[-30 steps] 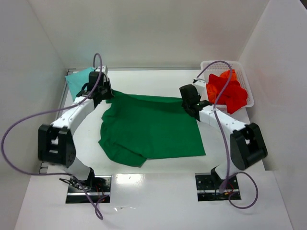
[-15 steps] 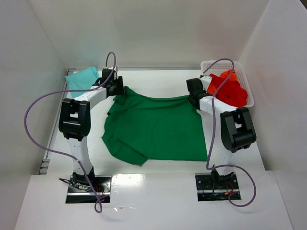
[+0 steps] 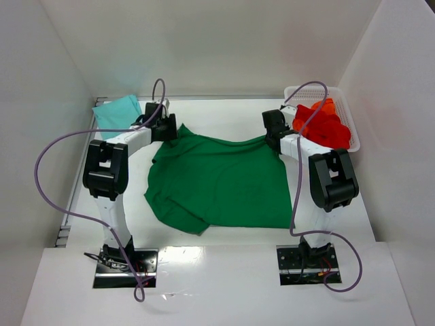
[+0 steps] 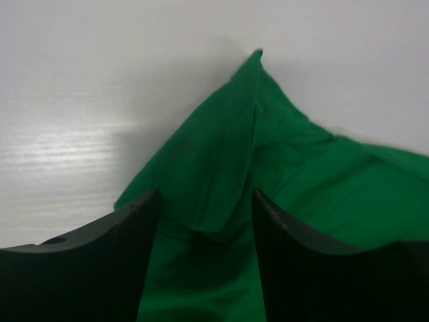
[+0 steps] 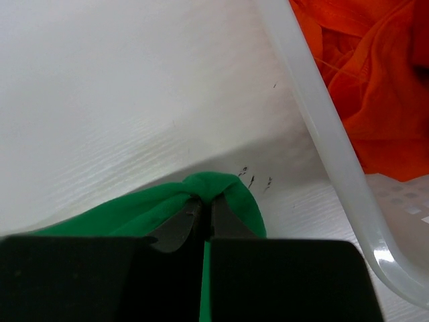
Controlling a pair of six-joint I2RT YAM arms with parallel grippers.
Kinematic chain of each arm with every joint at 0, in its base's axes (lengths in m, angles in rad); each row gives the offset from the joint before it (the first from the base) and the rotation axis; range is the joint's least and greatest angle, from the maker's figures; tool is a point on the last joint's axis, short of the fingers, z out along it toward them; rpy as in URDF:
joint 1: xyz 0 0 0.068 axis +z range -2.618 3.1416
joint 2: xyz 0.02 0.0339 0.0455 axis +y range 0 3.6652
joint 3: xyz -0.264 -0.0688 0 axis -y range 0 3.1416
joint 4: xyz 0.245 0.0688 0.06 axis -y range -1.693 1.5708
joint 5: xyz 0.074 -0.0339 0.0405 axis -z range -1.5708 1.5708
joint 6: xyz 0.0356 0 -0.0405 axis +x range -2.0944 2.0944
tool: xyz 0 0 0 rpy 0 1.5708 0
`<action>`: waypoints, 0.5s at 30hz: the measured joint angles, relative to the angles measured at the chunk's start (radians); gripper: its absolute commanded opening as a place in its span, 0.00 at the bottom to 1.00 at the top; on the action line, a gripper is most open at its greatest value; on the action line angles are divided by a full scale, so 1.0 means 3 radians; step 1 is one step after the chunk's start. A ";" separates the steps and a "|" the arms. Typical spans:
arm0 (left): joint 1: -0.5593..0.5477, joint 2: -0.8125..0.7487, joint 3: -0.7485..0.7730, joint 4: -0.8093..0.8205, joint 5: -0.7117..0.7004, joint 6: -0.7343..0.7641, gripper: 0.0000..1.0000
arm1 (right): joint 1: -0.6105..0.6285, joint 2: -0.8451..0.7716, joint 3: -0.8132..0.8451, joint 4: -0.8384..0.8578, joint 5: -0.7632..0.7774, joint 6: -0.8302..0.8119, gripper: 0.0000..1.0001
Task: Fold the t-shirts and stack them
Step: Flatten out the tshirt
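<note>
A dark green t-shirt [image 3: 217,180] lies spread over the middle of the table. My left gripper [image 3: 168,130] stands open over its far left corner [image 4: 234,154], the cloth lying loose between the jaws. My right gripper [image 3: 273,134] is shut on the shirt's far right corner [image 5: 224,188], pinching a bunched fold. A pale teal t-shirt [image 3: 117,112] lies folded at the far left. Bright red t-shirts [image 3: 323,125] are heaped in the white mesh basket [image 3: 353,132] at the far right.
The basket's white rim [image 5: 322,134] runs close beside my right gripper, with red cloth [image 5: 375,80] behind it. White walls close in the table on three sides. Purple cables loop from both arms.
My left gripper has opened and let go of the shirt's far left corner. Both arms have lowered toward the table.
</note>
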 measured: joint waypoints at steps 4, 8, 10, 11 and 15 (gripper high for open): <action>0.0001 -0.0062 -0.0149 -0.0047 -0.0001 -0.0044 0.65 | 0.0000 0.0001 0.0000 0.0003 -0.0023 0.0000 0.00; 0.0001 -0.0261 -0.0295 -0.0100 -0.0019 -0.0104 0.69 | 0.0000 0.0001 0.0000 0.0008 -0.0055 0.0000 0.00; 0.0001 -0.0340 -0.0302 -0.0118 -0.0019 -0.0113 0.69 | 0.0000 0.0001 0.0000 0.0009 -0.0060 0.0000 0.00; 0.0001 -0.0389 -0.0302 -0.0119 -0.0018 -0.0126 0.69 | 0.0000 0.0001 0.0000 0.0009 -0.0065 0.0000 0.00; 0.0001 -0.0563 -0.0304 -0.0120 0.0040 -0.0198 0.68 | 0.0000 0.0000 0.0000 0.0011 -0.0084 0.0000 0.00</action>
